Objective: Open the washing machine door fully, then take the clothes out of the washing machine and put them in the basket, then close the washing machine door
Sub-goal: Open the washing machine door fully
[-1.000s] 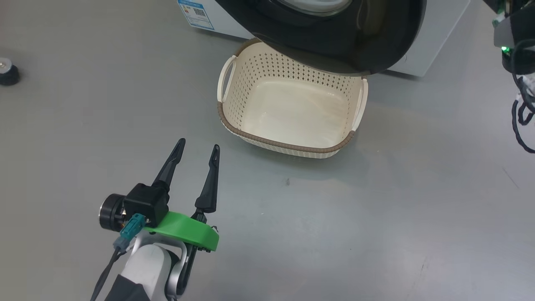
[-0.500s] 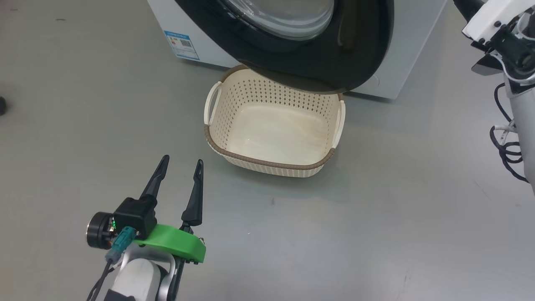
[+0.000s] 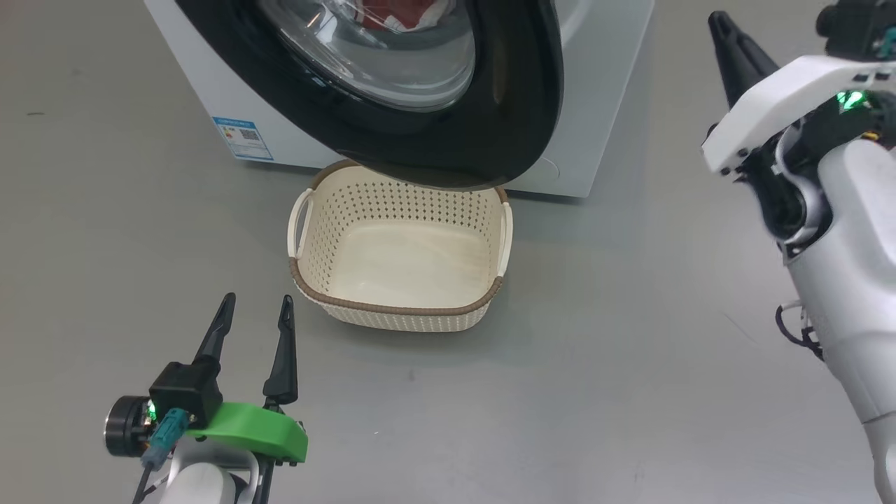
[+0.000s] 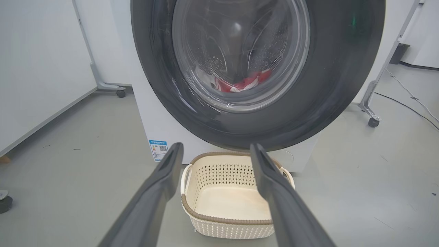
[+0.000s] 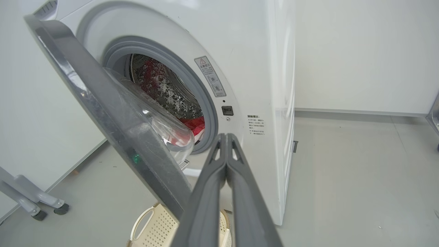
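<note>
The washing machine door [image 3: 500,105] hangs ajar over the basket [image 3: 392,309] on the floor [image 3: 630,364], red clothes [image 4: 241,82] in the washing machine [image 3: 602,98] behind it, left tool [image 3: 256,299] spread wide at the basket's near left, right tool [image 5: 226,137] pinched shut.

Grey floor [image 3: 630,315], white walls [image 5: 360,51]

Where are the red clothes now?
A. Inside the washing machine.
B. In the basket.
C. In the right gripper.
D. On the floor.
A: the clothes show red inside the washing machine, behind the glass of the washing machine door; the basket is empty.
</note>
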### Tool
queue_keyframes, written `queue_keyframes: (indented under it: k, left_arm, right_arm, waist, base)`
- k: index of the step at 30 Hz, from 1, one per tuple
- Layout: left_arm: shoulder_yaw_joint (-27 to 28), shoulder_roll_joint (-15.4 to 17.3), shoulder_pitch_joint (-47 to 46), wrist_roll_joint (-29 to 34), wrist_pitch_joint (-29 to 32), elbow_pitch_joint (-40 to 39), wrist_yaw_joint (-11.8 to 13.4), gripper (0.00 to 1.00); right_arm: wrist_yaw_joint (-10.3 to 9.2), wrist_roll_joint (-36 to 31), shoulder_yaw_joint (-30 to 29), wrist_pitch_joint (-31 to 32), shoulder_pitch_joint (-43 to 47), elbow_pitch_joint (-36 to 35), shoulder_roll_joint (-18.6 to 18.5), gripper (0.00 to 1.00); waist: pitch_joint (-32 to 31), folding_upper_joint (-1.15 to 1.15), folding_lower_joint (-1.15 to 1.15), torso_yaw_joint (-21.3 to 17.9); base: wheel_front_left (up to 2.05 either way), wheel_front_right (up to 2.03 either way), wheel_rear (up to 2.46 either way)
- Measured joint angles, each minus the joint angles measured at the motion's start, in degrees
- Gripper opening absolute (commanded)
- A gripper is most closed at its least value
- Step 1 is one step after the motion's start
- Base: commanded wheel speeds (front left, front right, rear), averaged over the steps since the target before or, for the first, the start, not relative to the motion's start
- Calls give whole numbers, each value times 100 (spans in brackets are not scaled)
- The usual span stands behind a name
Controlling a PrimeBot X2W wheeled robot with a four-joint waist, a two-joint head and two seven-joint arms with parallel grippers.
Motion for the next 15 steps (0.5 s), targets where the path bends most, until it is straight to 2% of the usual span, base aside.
queue_keyframes:
  k: [6,9,15]
  left_arm:
    - [62,19,104,62,0,-33,0,100]
    - [98,19,178,129,0,-73,-1,100]
    - [74,15,224,201,0,-97,-25,100]
  right_arm:
    - [0,-745,400,-813,633,-218,-124,0]
    - [-8,-760,338,-1191,1024,-263,-109,0]
    - [-292,-784,236,-1758,1876,-272,40,0]
  waist:
    - [-170,0,0,-284]
    - [-247,0,0,-401]
    - [-400,0,0,-531]
  base:
    - [0,0,0]
    - [0,0,0]
    - [0,0,0]
